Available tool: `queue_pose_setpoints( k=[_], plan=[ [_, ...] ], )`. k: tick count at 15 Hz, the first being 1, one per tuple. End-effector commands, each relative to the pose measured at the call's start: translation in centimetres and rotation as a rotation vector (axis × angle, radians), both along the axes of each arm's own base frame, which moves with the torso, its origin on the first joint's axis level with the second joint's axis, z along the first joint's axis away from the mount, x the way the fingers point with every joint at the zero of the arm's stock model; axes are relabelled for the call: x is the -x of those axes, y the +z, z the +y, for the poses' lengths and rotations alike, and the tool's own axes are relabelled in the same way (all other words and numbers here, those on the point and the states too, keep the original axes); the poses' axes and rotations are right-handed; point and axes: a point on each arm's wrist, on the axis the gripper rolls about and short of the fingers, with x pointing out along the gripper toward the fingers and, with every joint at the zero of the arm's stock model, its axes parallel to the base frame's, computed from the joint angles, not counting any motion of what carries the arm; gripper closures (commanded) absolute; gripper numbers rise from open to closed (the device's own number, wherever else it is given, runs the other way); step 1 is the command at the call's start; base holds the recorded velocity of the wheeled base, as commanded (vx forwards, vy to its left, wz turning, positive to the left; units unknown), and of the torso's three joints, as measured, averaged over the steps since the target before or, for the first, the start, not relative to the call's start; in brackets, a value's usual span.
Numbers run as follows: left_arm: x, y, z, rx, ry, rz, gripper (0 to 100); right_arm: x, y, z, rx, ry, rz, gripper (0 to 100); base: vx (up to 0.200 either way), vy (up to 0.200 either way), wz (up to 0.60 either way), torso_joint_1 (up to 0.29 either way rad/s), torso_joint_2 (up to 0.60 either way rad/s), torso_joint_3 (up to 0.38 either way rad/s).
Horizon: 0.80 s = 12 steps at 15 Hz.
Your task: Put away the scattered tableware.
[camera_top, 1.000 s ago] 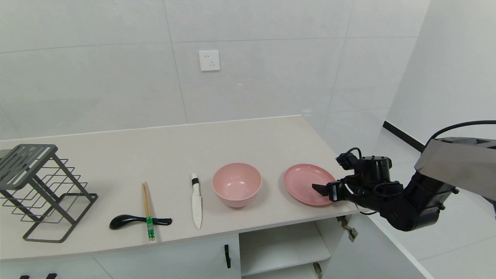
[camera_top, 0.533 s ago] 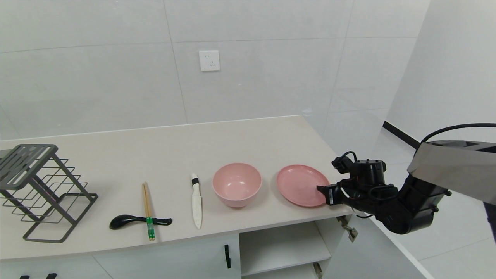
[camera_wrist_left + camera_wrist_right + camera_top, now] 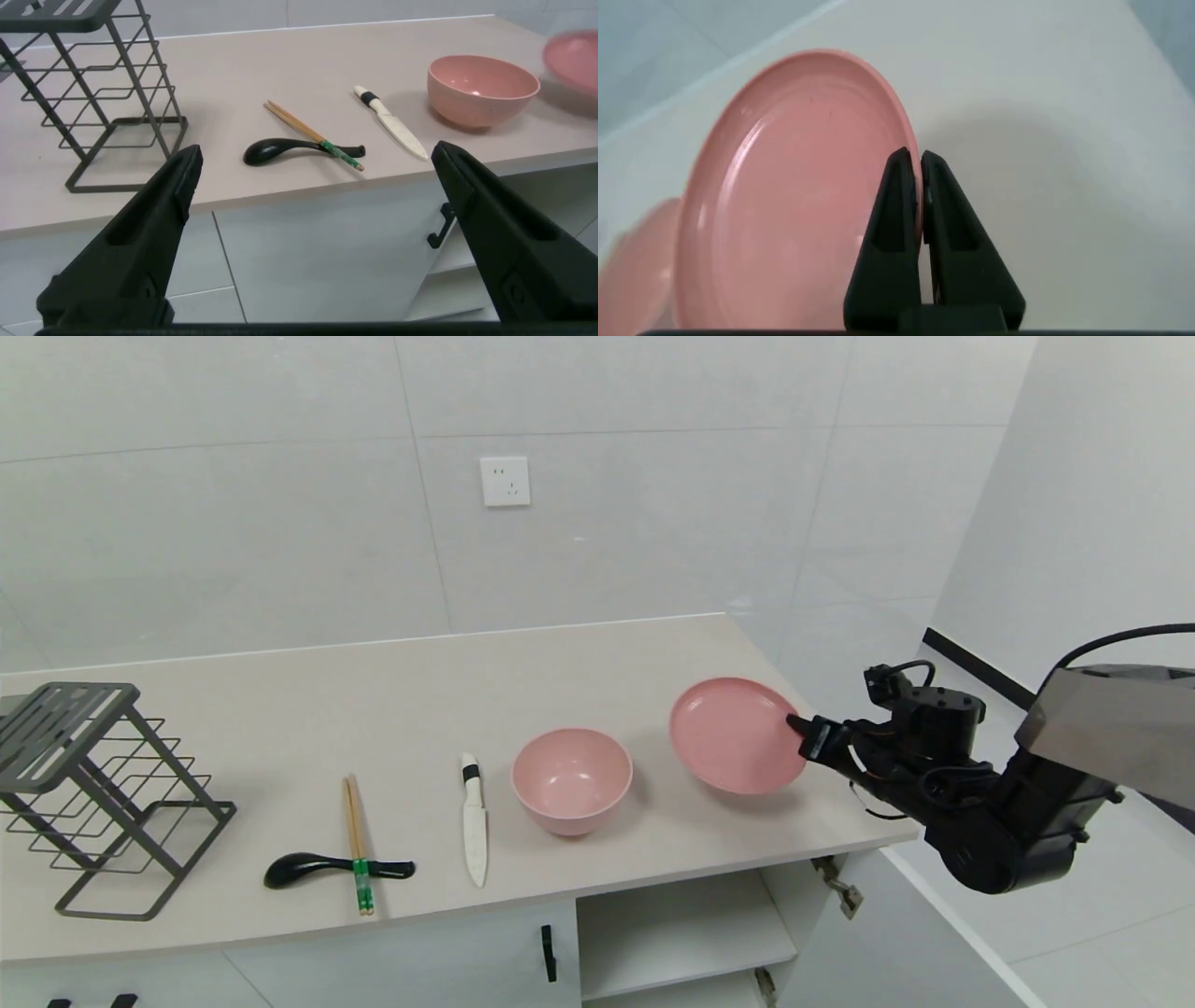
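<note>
Right gripper (image 3: 800, 726) clamped on pink plate (image 3: 733, 747), thin rim at 3 o'clock; plate tilted. Probably light, stiff, smooth: may slip. Left gripper (image 3: 318, 154) wide apart, empty.

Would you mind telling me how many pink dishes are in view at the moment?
2. The pink bowl stands on the counter beside the knife; the pink plate is tilted up to its right, rim clamped in the right gripper. None seems hidden.

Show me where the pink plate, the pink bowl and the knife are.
pink plate (image 3: 734, 737): head view, middle of its tilted face.
pink bowl (image 3: 571, 777): head view, inside of its hollow.
knife (image 3: 474, 829): head view, on its white blade.
</note>
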Motion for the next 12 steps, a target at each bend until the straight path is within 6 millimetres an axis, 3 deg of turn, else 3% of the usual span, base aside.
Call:
queue_pose_setpoints(
  k=[1,4,5,12],
  plan=[
    [0.0,0.0,0.0,0.0,0.0,0.0,0,1.5,3.1,0.8,-0.058,0.021,-0.07,100,0.0,0.0,0.0,0.0,0.0,0.0],
    [0.0,0.0,0.0,0.002,0.002,0.0,0,3.5,4.3,0.9,-0.088,0.038,-0.188,100,0.0,0.0,0.0,0.0,0.0,0.0],
    [0.0,0.0,0.0,0.002,0.002,0.0,0,4.3,4.0,1.0,-0.082,0.043,-0.178,100,0.0,0.0,0.0,0.0,0.0,0.0],
    [0.0,0.0,0.0,0.003,0.0,0.0,0,9.2,7.4,0.6,-0.038,0.075,-0.227,100,0.0,0.0,0.0,0.0,0.0,0.0]
  ],
)
